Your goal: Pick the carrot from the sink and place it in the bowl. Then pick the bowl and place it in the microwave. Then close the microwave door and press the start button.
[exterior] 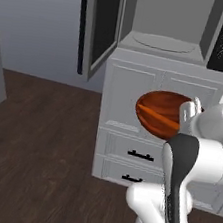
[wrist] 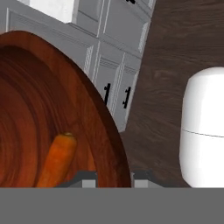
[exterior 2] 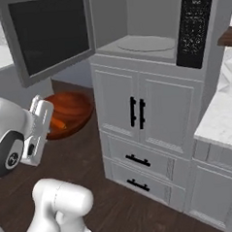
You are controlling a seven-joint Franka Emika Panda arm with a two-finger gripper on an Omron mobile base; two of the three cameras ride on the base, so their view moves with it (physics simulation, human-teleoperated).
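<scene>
The bowl (exterior: 158, 114) hangs in the air in front of the grey cabinet (exterior 2: 147, 111), below the open microwave (exterior 2: 142, 29), with the carrot (wrist: 56, 159) lying loose inside it near the rim; in the hand view the fingers (wrist: 89, 178) stand one on each side of the bowl's edge, closed on the rim, so the gripper (wrist: 114, 179) is carrying the bowl by a narrow pinch at one side. It looks like glossy, hard wood, stiff and unlikely to deform; my judgement is that it is light enough to lift this way but slippery under a rim pinch, and being wide and held off-centre it will want to sag or swivel about the grip; the rim is the only sensible place to take hold, since the body is too broad to span. The carrot is small, firm and free to slide or roll on the polished inside, so any tilt toward the low side could tip it out; the bowl already shows tilted in the left base view. The microwave door (exterior 2: 50, 34) stands swung open to the left, and the round turntable (exterior 2: 145, 43) inside is bare. The dark control panel (exterior 2: 195, 25) carries pale specks of marking too small to read; no brand or label is legible anywhere.
</scene>
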